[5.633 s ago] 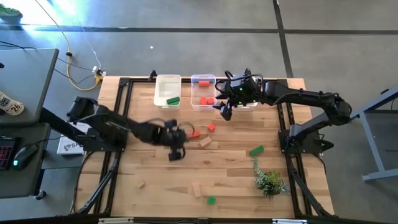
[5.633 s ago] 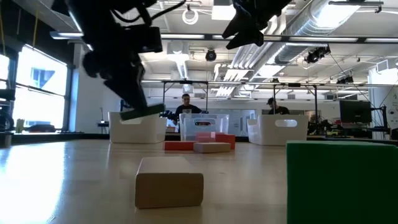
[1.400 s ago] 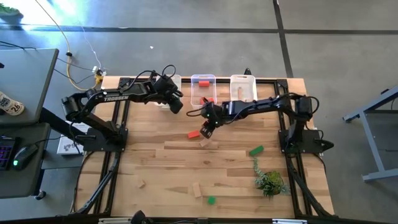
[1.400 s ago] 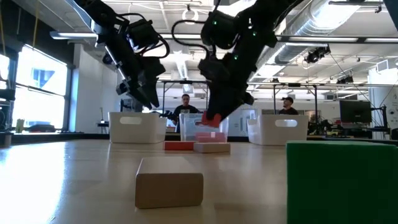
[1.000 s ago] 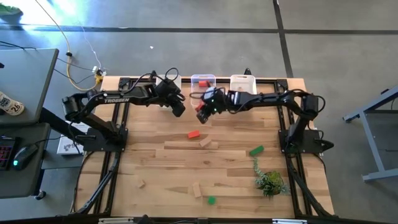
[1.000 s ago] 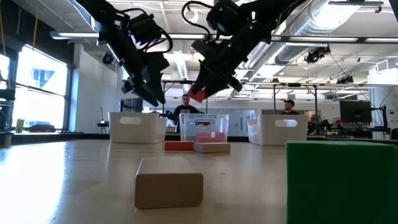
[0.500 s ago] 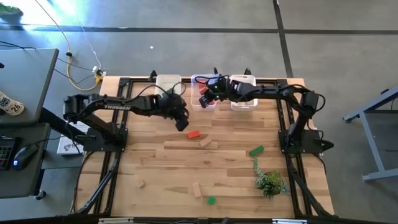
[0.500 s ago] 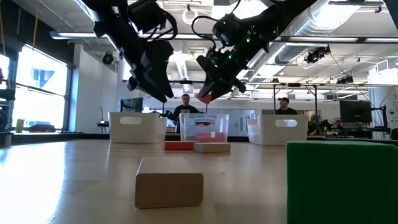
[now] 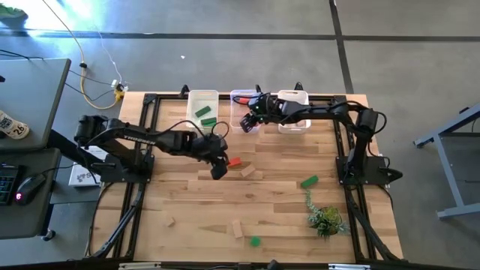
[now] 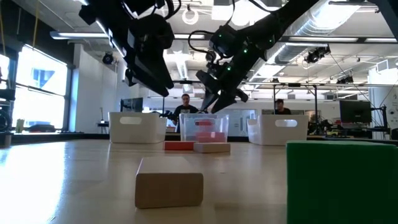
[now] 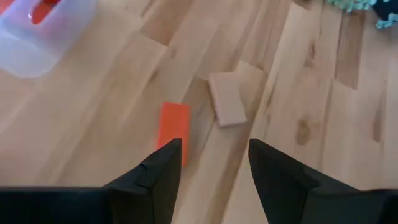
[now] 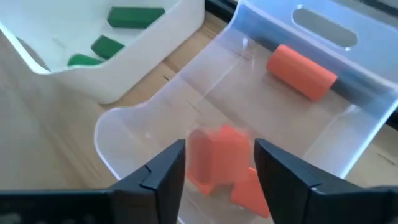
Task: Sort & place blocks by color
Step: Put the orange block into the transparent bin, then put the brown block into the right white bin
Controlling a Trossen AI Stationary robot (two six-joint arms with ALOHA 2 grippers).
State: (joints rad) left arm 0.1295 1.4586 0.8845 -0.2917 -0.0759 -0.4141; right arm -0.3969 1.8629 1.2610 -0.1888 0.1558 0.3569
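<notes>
Now the right tool (image 12: 214, 163) hangs above the clear plastic bin (image 9: 245, 96) in the middle of the 3 bins at the far edge of the wooden worktop (image 9: 195, 202). Its 2 dark fingers (image 12: 160, 177) stand apart and they hold nothing. Between them, in the right wrist view, a red block with angled faces (image 12: 216, 154) shows blurred over the bin's floor; I cannot tell if it touches the floor. A red cylinder (image 12: 301, 71) lies near the bin's far wall, and two more red pieces lie beside the blurred block.

The white bin on the left (image 9: 202, 110) holds 3 green blocks (image 12: 135, 16). The white bin on the right (image 9: 294, 97) is partly hidden under the right arm.

The left tool (image 11: 214, 163) is over the middle of the worktop, with its fingers (image 11: 163, 168) open and empty. Just in front of it a flat red rectangular block (image 11: 173, 126) lies on the wood, and a pale wooden rectangular block (image 11: 226, 99) lies just beside that one, apart from it.

Farther toward the near edge, a green bar (image 9: 308, 181) lies near a small green artificial plant (image 9: 326, 219). A small green block (image 9: 255, 241) and 2 pale wooden blocks (image 9: 238, 228) lie well apart on the near part of the worktop.
</notes>
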